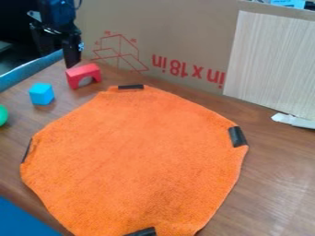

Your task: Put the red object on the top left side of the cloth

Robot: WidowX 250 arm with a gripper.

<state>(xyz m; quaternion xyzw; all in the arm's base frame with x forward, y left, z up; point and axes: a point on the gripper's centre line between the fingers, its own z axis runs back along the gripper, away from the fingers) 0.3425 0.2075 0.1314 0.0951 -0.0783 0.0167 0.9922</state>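
Cloth (135, 156) in bright orange, black strips along its edge, lies on a brown wooden surface (277, 179). Off the cloth, near its far edge toward the upper left, stands a red arch block (74, 77). The black tool (72, 54) is near the block; it is spread.

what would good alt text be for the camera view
An orange cloth lies on a wooden table, a red arch-shaped block off it, beyond its upper-left edge. The black gripper hangs by the block, at upper left. Nearer the left edge are a blue cube and a green object.
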